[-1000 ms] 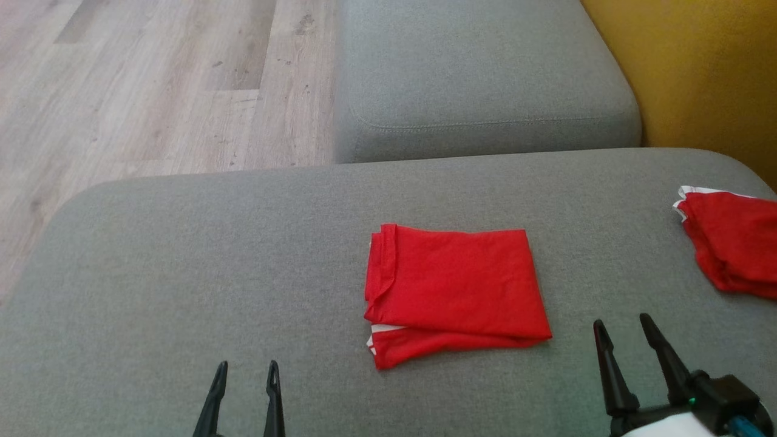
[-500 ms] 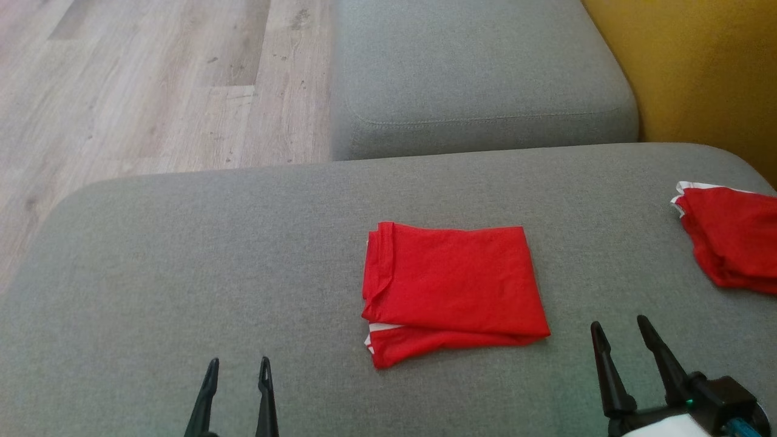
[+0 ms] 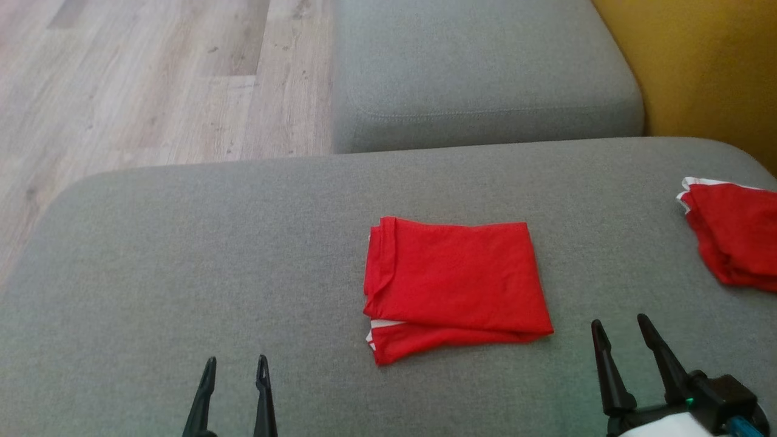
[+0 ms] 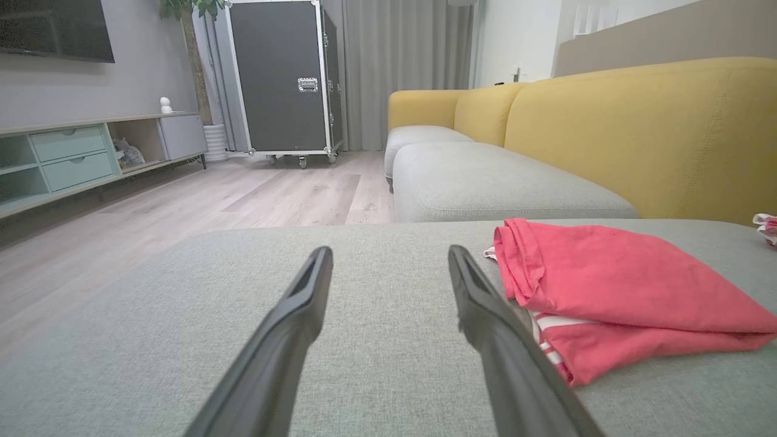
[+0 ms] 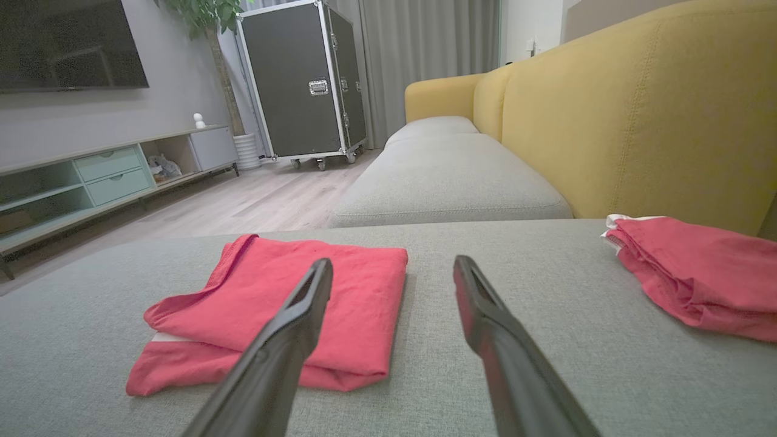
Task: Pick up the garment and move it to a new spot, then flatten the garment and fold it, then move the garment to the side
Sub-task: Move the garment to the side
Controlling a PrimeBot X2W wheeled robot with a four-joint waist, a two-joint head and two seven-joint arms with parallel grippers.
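A red garment (image 3: pixel 455 285) lies folded into a flat rectangle in the middle of the grey cushion (image 3: pixel 182 261), with a white striped edge peeking out at its near left corner. It also shows in the left wrist view as the garment (image 4: pixel 607 291) and in the right wrist view as the garment (image 5: pixel 285 309). My left gripper (image 3: pixel 235 370) stands open at the lower left, well short of the cloth. My right gripper (image 3: pixel 622 331) stands open at the lower right, just beyond the garment's near right corner. Neither touches anything.
A second red garment (image 3: pixel 734 237) lies bunched at the cushion's right edge. Another grey cushion (image 3: pixel 479 67) sits beyond, with a yellow sofa back (image 3: pixel 704 67) on the right and wooden floor (image 3: pixel 139 85) on the left.
The head view has shifted slightly, so the whole scene sits a little higher. The garment lies as before and both grippers stay open in nearly the same places.
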